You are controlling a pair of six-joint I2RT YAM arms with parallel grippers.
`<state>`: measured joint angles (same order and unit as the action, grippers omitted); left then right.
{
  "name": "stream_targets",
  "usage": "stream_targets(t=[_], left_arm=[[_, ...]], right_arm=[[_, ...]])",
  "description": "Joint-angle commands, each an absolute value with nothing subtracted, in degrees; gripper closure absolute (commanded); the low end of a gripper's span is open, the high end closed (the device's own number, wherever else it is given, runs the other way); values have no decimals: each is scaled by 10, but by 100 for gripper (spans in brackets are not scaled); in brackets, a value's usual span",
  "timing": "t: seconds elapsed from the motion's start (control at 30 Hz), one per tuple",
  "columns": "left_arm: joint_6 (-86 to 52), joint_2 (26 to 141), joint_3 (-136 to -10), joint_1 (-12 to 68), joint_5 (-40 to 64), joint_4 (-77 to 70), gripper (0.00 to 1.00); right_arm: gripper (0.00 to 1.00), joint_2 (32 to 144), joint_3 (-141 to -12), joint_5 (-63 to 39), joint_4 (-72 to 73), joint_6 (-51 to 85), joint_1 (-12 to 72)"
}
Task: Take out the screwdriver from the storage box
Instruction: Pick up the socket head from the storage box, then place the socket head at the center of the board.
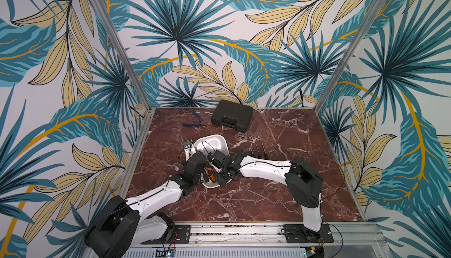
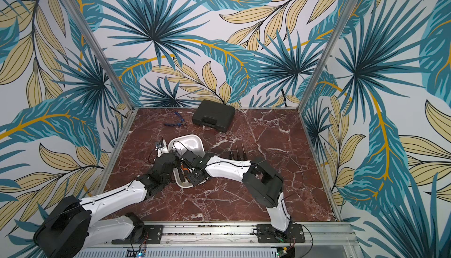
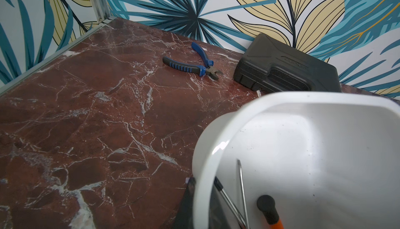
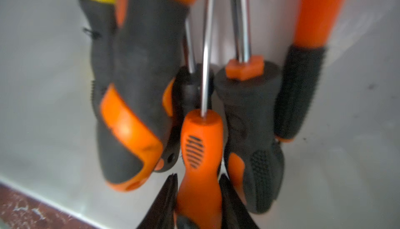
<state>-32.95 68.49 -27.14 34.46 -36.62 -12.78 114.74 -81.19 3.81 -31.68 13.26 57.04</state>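
Note:
The white storage box (image 1: 211, 137) (image 2: 188, 137) sits mid-table, its rim (image 3: 216, 147) close in the left wrist view. My left gripper (image 1: 200, 169) (image 3: 201, 206) is shut on the box's left rim, one finger outside and one inside. Reaching down into the near end, my right gripper (image 1: 213, 173) (image 4: 198, 178) is shut on the handle of a slim orange screwdriver (image 4: 201, 152). Its steel shaft points away from the camera. Several thicker black-and-orange tool handles (image 4: 129, 119) crowd both sides of it. The arms hide most of this in both top views.
A black hard-shell case (image 1: 231, 119) (image 3: 285, 69) lies at the back by the wall. To its left are blue-handled pliers (image 1: 195, 121) (image 3: 194, 65). Three dark tools (image 1: 258, 150) lie on the marble right of the box. Patterned walls enclose three sides.

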Motion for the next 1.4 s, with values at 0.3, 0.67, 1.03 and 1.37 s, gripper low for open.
stream_targets(t=[0.3, 0.67, 1.03, 1.37], left_arm=[[-336, 675, -283, 345, -367, -161, 100], [-337, 674, -281, 345, -365, -162, 100], [-337, 672, -279, 345, -365, -163, 100], [-338, 671, -277, 345, -363, -165, 100]], right_arm=[[89, 1091, -794, 77, -346, 134, 567], [90, 990, -786, 56, -394, 119, 543], [89, 857, -678, 36, -394, 144, 362], [89, 929, -639, -17, -398, 111, 163]])
